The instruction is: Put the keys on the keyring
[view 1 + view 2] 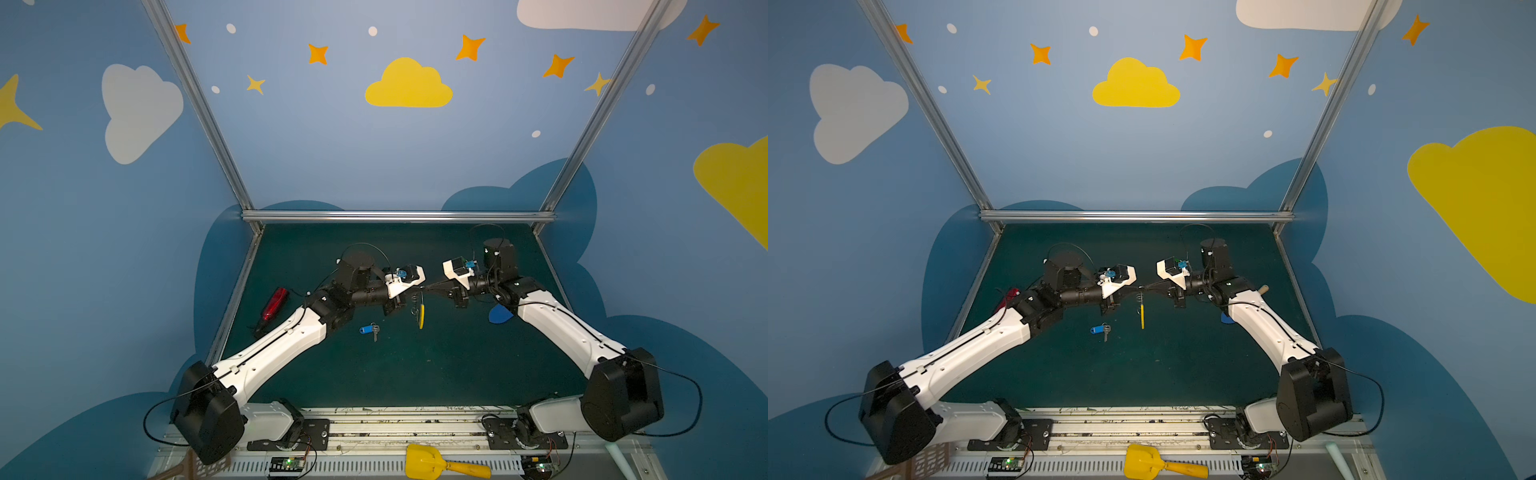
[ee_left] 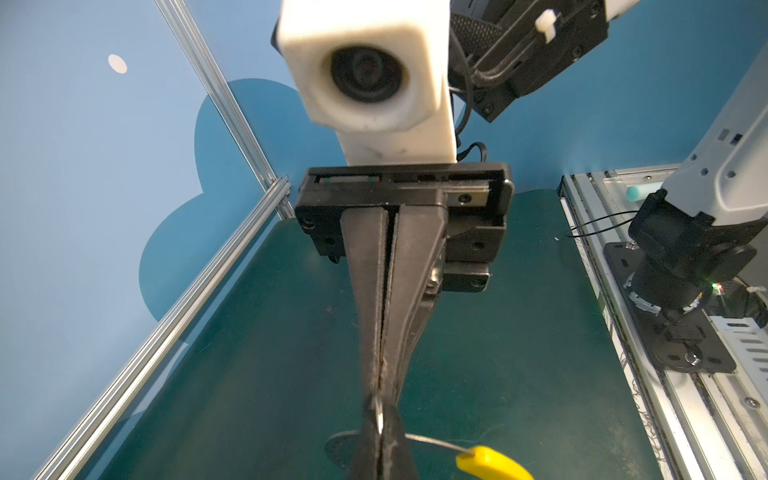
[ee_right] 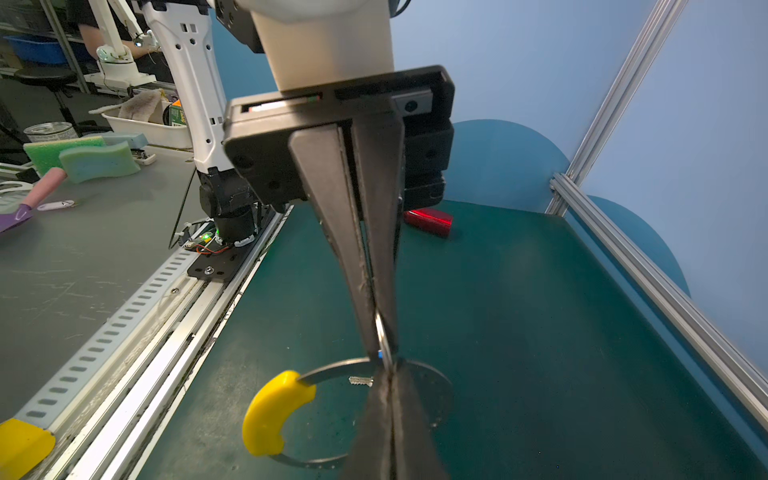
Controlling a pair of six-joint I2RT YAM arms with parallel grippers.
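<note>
the left pincer (image 1: 420, 286) and the right pincer (image 1: 430, 286) are sitting tip to tip above the tabletop (image 1: 415, 374), both pinching tight on the keyring (image 1: 421, 316). it is hanging edge-on in both top views, so its hoop is hard to make out. the keys (image 1: 369, 329) are lying on the tabletop, apart from the keyring. a blue toy shovel (image 1: 500, 314) is showing half hidden behind the right arm (image 1: 552, 324).

Even light, soft shadows (edges bowed), close parts blurred
</note>
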